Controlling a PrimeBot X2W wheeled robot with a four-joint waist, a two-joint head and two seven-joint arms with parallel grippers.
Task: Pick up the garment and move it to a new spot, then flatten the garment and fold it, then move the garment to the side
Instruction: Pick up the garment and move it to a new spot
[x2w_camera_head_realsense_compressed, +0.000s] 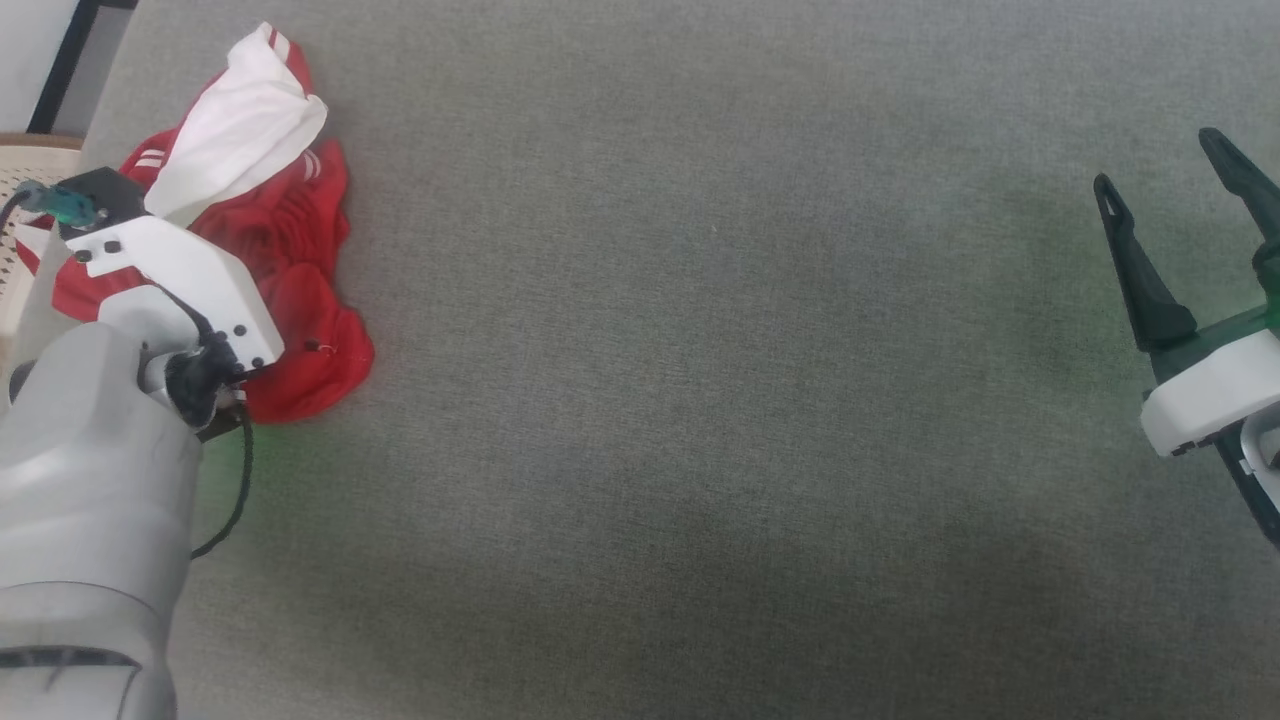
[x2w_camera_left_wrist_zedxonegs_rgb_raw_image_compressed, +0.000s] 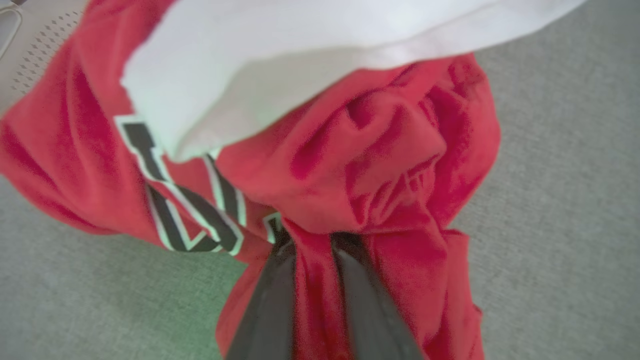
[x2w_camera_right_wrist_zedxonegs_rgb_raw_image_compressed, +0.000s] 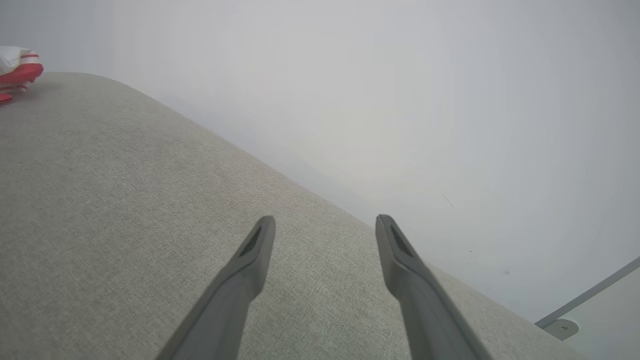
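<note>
The garment (x2w_camera_head_realsense_compressed: 300, 290) lies crumpled at the far left of the grey cloth-covered surface, red with a white sleeve on top. Up close, the garment (x2w_camera_left_wrist_zedxonegs_rgb_raw_image_compressed: 395, 145) shows dark white-outlined letters at its left. My left gripper (x2w_camera_left_wrist_zedxonegs_rgb_raw_image_compressed: 312, 242) has its two dark fingers close together with a fold of red cloth pinched between them. From the head camera its white wrist housing (x2w_camera_head_realsense_compressed: 175, 275) covers the fingers above the garment's left part. My right gripper (x2w_camera_head_realsense_compressed: 1160, 165) hovers open at the far right, well away from the shirt. The right gripper (x2w_camera_right_wrist_zedxonegs_rgb_raw_image_compressed: 325, 220) holds nothing, and the garment (x2w_camera_right_wrist_zedxonegs_rgb_raw_image_compressed: 17, 75) shows small at top left.
A cream perforated basket (x2w_camera_head_realsense_compressed: 25, 190) stands just beyond the surface's left edge, touching the garment; its wall (x2w_camera_left_wrist_zedxonegs_rgb_raw_image_compressed: 35, 45) shows behind the red cloth. The grey surface (x2w_camera_head_realsense_compressed: 700, 400) stretches wide between the arms. Its far edge (x2w_camera_right_wrist_zedxonegs_rgb_raw_image_compressed: 310, 192) meets a white wall.
</note>
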